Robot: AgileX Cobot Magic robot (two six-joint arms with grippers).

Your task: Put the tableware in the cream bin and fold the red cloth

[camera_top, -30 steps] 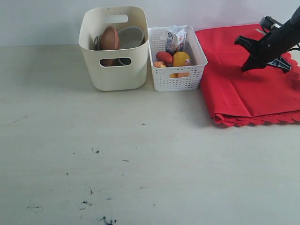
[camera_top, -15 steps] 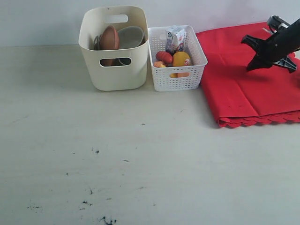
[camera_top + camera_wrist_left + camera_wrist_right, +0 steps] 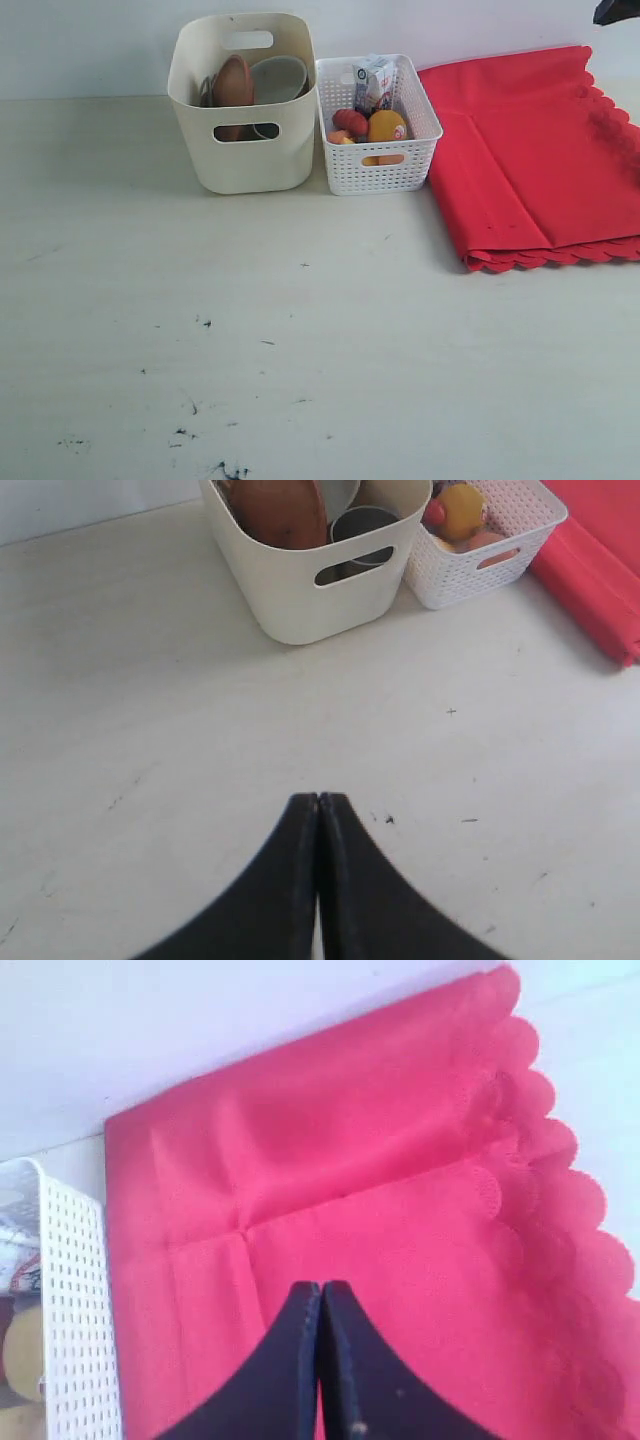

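Note:
The cream bin [image 3: 243,100] [image 3: 310,575] stands at the back of the table with tableware inside: a brown wooden plate [image 3: 233,82] on edge, a pale bowl [image 3: 278,78] and a steel cup [image 3: 362,526]. The red cloth [image 3: 535,150] [image 3: 380,1210] lies folded flat at the right, scalloped edges to the front and right. My right gripper [image 3: 321,1286] hangs shut and empty above the cloth; only a dark tip of that arm [image 3: 615,10] shows at the exterior view's top right corner. My left gripper [image 3: 318,798] is shut and empty over bare table in front of the bin.
A white lattice basket [image 3: 378,160] with toy food and a milk carton [image 3: 375,80] stands between the bin and the cloth. The pale table [image 3: 300,330] carries dark scuff marks near its front. A light wall runs behind.
The right arm has lifted up and away from the cloth, almost out of the exterior view. The cloth's right edge now lies flat with its scallops showing.

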